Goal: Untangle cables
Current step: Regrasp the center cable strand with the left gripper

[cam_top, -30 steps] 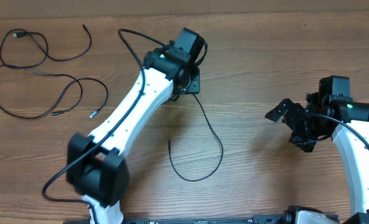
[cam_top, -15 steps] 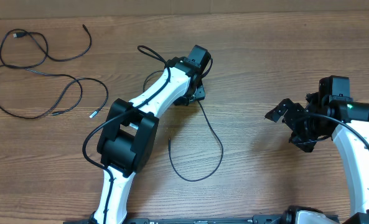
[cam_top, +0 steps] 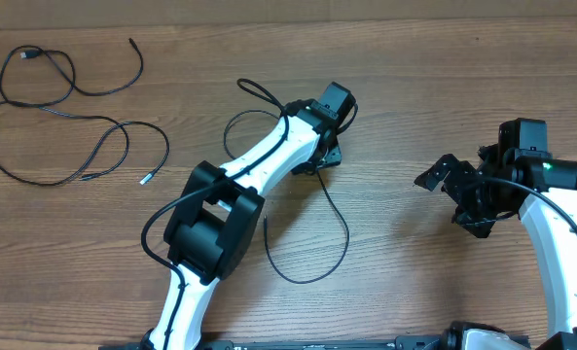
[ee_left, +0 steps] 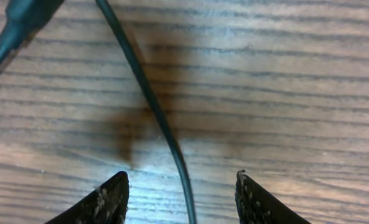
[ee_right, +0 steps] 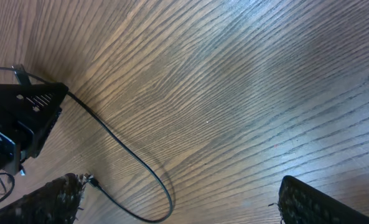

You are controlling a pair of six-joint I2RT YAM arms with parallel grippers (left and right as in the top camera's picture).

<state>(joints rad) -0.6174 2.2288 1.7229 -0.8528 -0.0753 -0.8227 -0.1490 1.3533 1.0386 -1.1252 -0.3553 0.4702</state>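
Left pincer (ee_left: 179, 182): jaws apart, straddling one black cable (ee_left: 144, 87) at mid-surface (cam_top: 414, 97), not clamped. Right pincer (ee_right: 181, 190): jaws wide apart, holding nothing. Other cables (cam_top: 103, 93): loosely looped, far left.

Thin black cables (ee_left: 161, 124) lie on a brown surface (cam_top: 414, 97) streaked with darker wood grain; the left arm (cam_top: 267, 163) and right arm (cam_top: 558, 228) are white with black joints
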